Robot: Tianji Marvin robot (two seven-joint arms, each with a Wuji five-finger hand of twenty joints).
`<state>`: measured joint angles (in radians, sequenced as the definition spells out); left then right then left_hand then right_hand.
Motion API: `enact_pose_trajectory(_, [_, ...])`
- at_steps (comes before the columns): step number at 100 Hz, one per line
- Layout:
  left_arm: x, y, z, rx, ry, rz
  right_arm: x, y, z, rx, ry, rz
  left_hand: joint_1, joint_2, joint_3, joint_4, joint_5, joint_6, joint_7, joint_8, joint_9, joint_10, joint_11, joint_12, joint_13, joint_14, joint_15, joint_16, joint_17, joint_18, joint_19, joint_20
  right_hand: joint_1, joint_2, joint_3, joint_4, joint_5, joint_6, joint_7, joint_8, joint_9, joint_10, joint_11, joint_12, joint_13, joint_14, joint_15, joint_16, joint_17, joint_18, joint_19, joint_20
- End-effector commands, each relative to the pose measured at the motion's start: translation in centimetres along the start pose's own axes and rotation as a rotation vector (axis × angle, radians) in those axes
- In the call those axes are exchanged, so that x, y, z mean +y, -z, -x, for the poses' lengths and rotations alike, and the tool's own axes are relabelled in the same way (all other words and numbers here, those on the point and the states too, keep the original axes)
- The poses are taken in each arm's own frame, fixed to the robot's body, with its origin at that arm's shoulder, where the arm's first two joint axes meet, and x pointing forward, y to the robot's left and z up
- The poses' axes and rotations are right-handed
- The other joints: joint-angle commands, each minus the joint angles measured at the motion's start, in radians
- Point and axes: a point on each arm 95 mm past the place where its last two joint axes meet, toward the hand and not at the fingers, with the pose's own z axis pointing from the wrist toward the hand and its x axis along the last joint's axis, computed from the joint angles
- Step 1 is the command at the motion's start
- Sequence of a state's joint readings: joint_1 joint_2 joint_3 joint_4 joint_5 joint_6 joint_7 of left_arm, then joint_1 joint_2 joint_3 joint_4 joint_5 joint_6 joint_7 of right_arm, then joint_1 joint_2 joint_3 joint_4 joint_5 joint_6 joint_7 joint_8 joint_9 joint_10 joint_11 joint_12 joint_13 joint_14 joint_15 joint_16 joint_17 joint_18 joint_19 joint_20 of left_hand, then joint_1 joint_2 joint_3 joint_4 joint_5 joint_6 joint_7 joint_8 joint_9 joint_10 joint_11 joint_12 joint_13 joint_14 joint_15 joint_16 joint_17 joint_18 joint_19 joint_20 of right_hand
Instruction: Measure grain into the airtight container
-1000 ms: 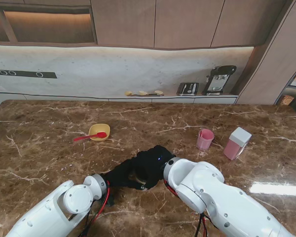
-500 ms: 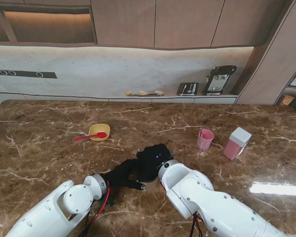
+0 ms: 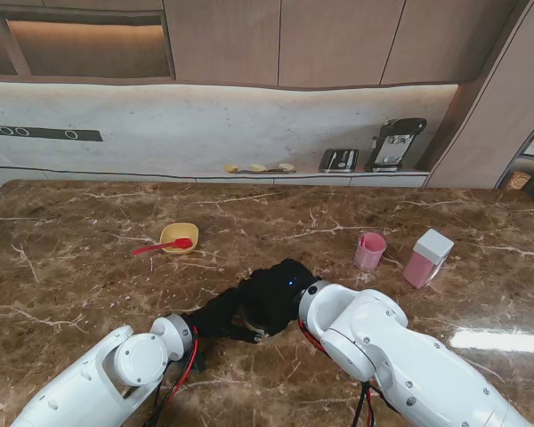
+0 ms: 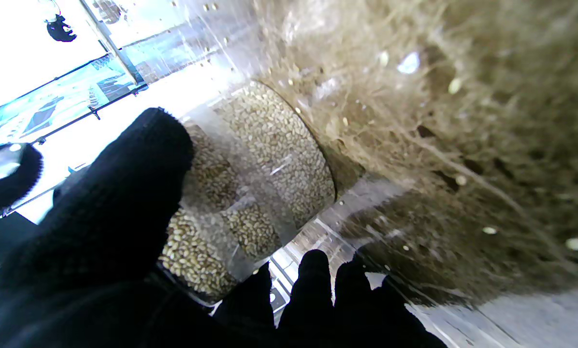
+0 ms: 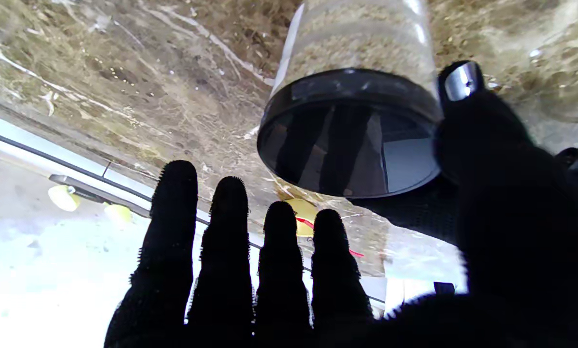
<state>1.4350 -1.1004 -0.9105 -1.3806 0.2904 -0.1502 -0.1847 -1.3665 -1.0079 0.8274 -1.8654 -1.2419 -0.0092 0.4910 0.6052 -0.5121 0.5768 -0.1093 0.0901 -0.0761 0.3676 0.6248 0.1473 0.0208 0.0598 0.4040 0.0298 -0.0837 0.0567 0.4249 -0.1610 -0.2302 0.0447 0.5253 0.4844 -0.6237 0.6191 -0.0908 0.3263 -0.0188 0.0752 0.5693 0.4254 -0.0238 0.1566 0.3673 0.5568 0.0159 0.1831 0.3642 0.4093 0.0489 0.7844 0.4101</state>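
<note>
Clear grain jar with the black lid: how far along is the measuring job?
Done: no grain looks measured out yet. In hand: the left hand grips the clear grain-filled jar, with its black lid on, and the right hand is open at the lid. Left: opening, measuring and pouring. The pink cup and pink white-lidded container stand apart, untouched.
</note>
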Motion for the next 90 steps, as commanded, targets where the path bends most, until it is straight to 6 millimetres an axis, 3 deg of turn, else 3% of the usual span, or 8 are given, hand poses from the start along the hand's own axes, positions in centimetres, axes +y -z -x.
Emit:
enact_pose_trajectory(1, [2.3,0.6,1.8,-0.056,0.015,0.056,-0.6,-0.5,0.6,-0.002,-0.007,-0.043,0.02,0.053,0.018,0.046,0.042,-0.1,0.091,0.018,-0.026,-0.025,-0.002,0.018,0.023,0.155,0.037,0.018,0.089,0.296,0.161,0.096,0.073,-0.037,0.002,-0.002,-0.017,-0.022,0.002,0.003,-0.018,0.01,0.01,-0.008,-0.001,0.015,0.01,-0.026,0.021,0.02,-0.004,0.026])
enact_pose_trajectory(8, [2.3,0.6,1.8,-0.056,0.014,0.056,-1.1,-1.0,0.5,0.004,0.003,-0.057,0.019,0.055,0.018,0.046,0.042,-0.098,0.091,0.018,-0.024,-0.025,-0.001,0.018,0.023,0.154,0.037,0.018,0.089,0.295,0.161,0.096,0.103,-0.054,0.047,-0.016,0.004,0.002,0.064,0.045,0.022,0.006,0.068,0.034,0.06,-0.009,0.055,0.011,0.061,0.008,0.024,0.037])
enact_pose_trajectory(17, [2.2,0.6,1.8,-0.056,0.014,0.058,-1.6,-1.4,0.3,0.007,0.007,-0.074,0.02,0.055,0.018,0.046,0.042,-0.096,0.091,0.018,-0.023,-0.024,0.0,0.019,0.023,0.154,0.037,0.017,0.089,0.295,0.161,0.096,0.042,-0.156,0.332,-0.054,0.044,0.004,0.148,0.091,0.073,-0.011,0.169,0.14,0.147,-0.046,0.153,0.109,0.12,-0.024,0.083,0.052])
enact_pose_trajectory(23, [2.2,0.6,1.8,-0.057,0.014,0.06,-1.9,-1.7,0.1,0.01,0.001,-0.069,0.02,0.056,0.018,0.046,0.043,-0.097,0.091,0.019,-0.024,-0.024,0.0,0.018,0.023,0.155,0.037,0.017,0.089,0.295,0.161,0.096,0.023,-0.173,0.405,-0.066,0.099,-0.024,0.2,0.119,0.127,-0.026,0.214,0.181,0.199,-0.062,0.219,0.161,0.163,-0.037,0.126,0.063])
enact_pose_trajectory(34, [2.3,0.6,1.8,-0.057,0.014,0.059,-2.2,-2.0,-0.2,0.005,-0.01,-0.041,0.022,0.056,0.017,0.046,0.043,-0.097,0.092,0.019,-0.024,-0.024,-0.001,0.018,0.022,0.154,0.036,0.017,0.089,0.294,0.16,0.095,-0.007,-0.089,0.398,-0.062,0.188,-0.083,0.293,0.182,0.232,-0.047,0.278,0.235,0.288,-0.086,0.345,0.241,0.247,-0.058,0.224,0.085])
enact_pose_trajectory(49, [2.3,0.6,1.9,-0.057,0.014,0.058,-2.4,-2.2,-0.6,-0.017,-0.019,0.01,0.024,0.054,0.017,0.046,0.044,-0.096,0.096,0.022,-0.024,-0.023,0.0,0.018,0.023,0.155,0.036,0.017,0.089,0.295,0.16,0.095,-0.064,-0.006,0.378,-0.059,0.254,-0.107,0.323,0.198,0.342,-0.053,0.313,0.258,0.397,-0.101,0.449,0.281,0.343,-0.07,0.332,0.096])
enact_pose_trajectory(84, [2.4,0.7,1.8,-0.065,0.021,0.062,-3.7,-2.6,-1.6,-0.096,0.02,0.102,0.028,0.06,0.034,0.043,0.062,-0.01,0.145,0.035,-0.019,-0.02,0.011,0.021,0.025,0.155,0.039,0.019,0.09,0.293,0.162,0.096,-0.104,0.016,0.349,-0.051,0.381,-0.065,0.36,0.141,0.545,-0.045,0.35,0.245,0.6,-0.109,0.514,0.27,0.513,-0.096,0.498,0.049])
enact_pose_trajectory(90, [2.3,0.7,1.8,-0.065,0.02,0.062,-3.8,-2.6,-1.7,-0.1,0.021,0.11,0.026,0.061,0.035,0.042,0.063,-0.009,0.147,0.034,-0.019,-0.02,0.011,0.021,0.025,0.155,0.039,0.019,0.09,0.293,0.162,0.096,-0.12,0.026,0.34,-0.05,0.414,-0.059,0.407,0.11,0.587,-0.037,0.363,0.246,0.629,-0.103,0.512,0.267,0.533,-0.095,0.533,0.0])
